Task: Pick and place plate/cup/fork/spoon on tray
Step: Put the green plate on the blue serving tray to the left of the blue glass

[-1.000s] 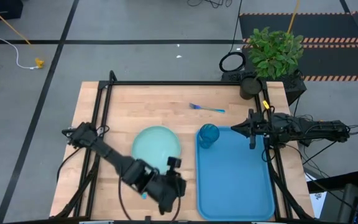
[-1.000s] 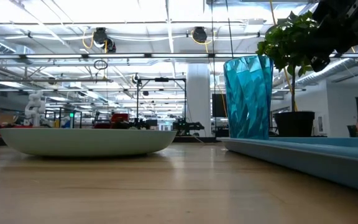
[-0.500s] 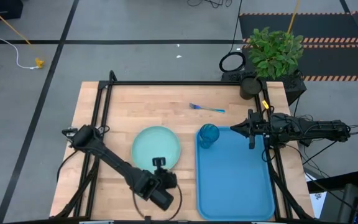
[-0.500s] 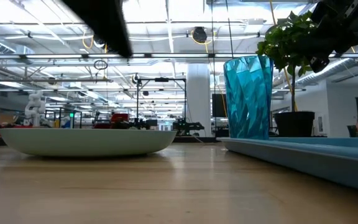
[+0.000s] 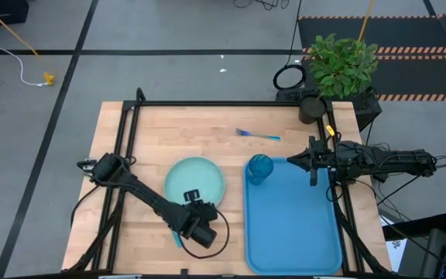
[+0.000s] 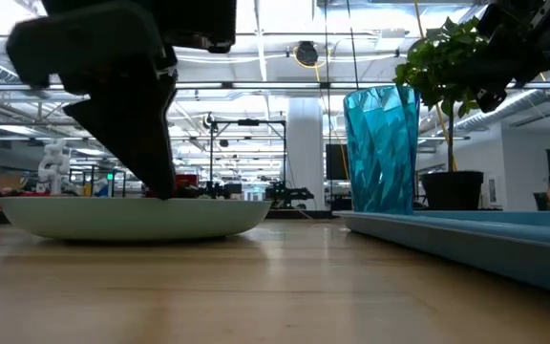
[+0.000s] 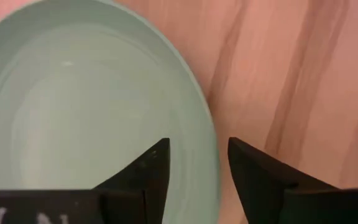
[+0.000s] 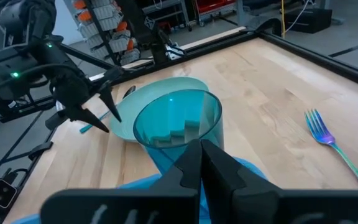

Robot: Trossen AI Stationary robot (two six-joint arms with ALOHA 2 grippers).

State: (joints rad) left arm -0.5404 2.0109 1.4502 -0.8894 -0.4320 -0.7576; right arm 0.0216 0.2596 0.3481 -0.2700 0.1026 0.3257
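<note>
Plate pickup is in hand: the left hand [image 7: 197,165], fingers spread, straddles the near rim of the round pale mint-green plate [image 7: 73,106] on the wooden bench [image 5: 169,124]; next, pinch and lift.

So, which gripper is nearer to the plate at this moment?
Left. The left gripper is at the plate, its open fingers astride the near rim. The right gripper waits shut over the tray's far right edge, beyond the cup.
</note>
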